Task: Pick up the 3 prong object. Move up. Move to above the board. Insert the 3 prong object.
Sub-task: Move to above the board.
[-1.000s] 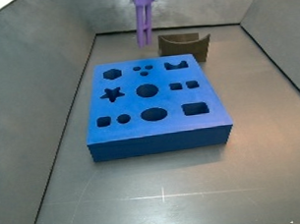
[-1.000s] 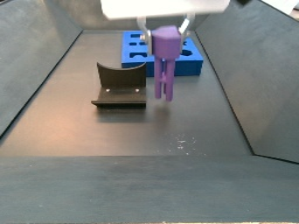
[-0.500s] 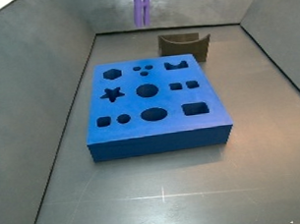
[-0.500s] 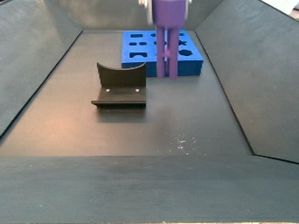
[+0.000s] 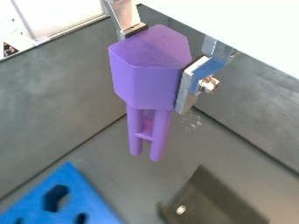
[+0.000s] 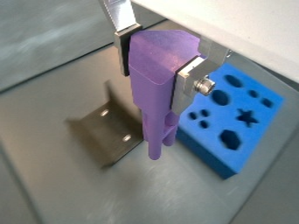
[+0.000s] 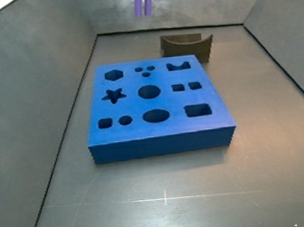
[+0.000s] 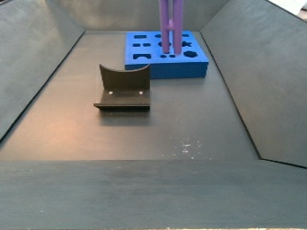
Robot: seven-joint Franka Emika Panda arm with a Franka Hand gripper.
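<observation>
In both wrist views the claw [image 5: 158, 66] grips the prong piece [image 6: 159, 87] high over the table, and in both side views only its prongs [image 8: 173, 27] show, higher than a second ago, short of the board [image 7: 157, 103].

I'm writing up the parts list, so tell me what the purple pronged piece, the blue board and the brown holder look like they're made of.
The 2 prong object, held in the tool above the floor, looks like matte purple plastic, possibly printed: flat colour, no glare. The board looks like matte blue plastic or dense foam, with clean-cut holes. The brown holder seems dull dark plastic or painted metal; screw heads show in a wrist view.
</observation>
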